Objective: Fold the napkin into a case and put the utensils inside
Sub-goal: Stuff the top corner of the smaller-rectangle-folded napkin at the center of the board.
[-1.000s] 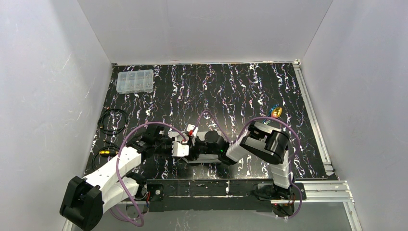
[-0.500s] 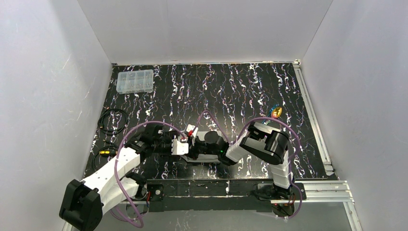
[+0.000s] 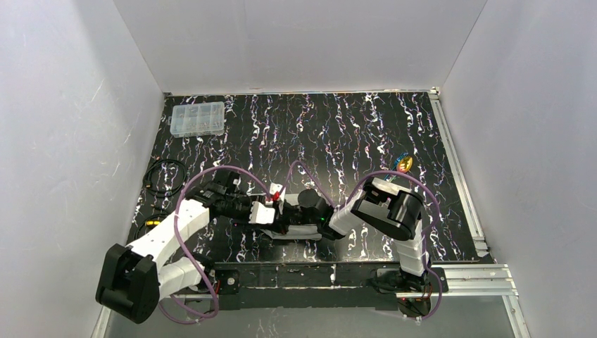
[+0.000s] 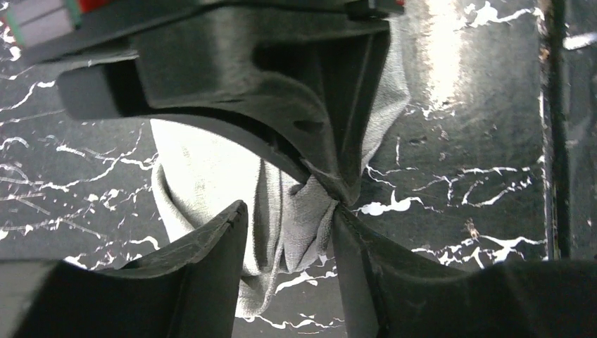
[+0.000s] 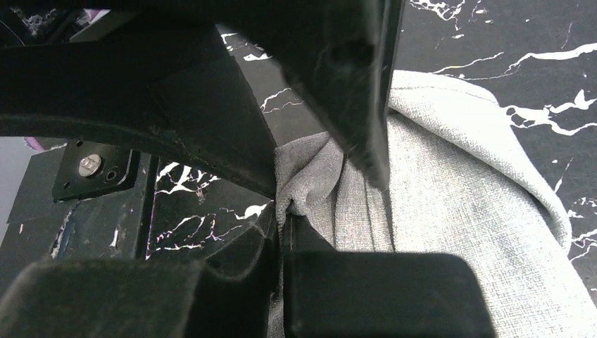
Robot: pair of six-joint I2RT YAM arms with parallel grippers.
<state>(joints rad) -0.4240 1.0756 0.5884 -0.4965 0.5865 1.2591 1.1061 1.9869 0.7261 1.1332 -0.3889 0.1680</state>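
The light-grey napkin (image 3: 301, 233) lies bunched near the table's front edge, mostly hidden under both grippers. My right gripper (image 3: 291, 217) is shut on a puckered fold of the napkin (image 5: 457, 183); its jaws (image 5: 284, 225) meet with cloth between them. My left gripper (image 3: 275, 214) faces it, open. Its fingers (image 4: 288, 215) straddle gathered folds of the napkin (image 4: 204, 169) without pressing them. The right gripper's fingers (image 4: 310, 105) show in the left wrist view, pinching the cloth just past my right fingertip. The utensils (image 3: 403, 163), gold and blue, lie at the far right.
A clear plastic compartment box (image 3: 198, 118) sits at the back left. Black cables (image 3: 165, 176) lie coiled by the left wall. An aluminium rail (image 3: 457, 165) runs along the right side, and a mounting rail (image 3: 450, 274) along the front edge.
The left gripper has opened from shut and let go of the cloth, its arm shifting slightly away. The right gripper has closed on the napkin fold.
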